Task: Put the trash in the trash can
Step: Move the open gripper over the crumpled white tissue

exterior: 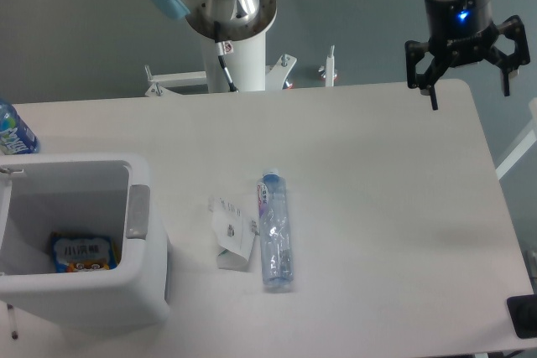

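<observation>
The gripper (468,83) hangs above the far right corner of the white table (377,207), its two black fingers (430,81) spread wide with nothing between them; a blue indicator light glows on the wrist just above. Well away from the gripper, toward the near left of it and about mid-table, lie the two pieces of trash, touching or nearly so. The clear plastic bottle (274,230) rests on its side, pale-blue cap pointing toward the far edge, with a white label below the cap bearing small print too fine to read. Immediately beyond the bottle from the gripper's position lies the flattened white carton (232,230), its dark print likewise illegible. Farther still in the same direction, at the near left corner, stands the white trash can (134,295), open-topped, with a grey tab (138,211) on the rim facing the carton. Inside it sits a blue-and-orange snack packet (83,252); its lettering cannot be made out. A blue-tinted bottle (13,132) with a blue-green label stands at the far left edge, partly cropped.
</observation>
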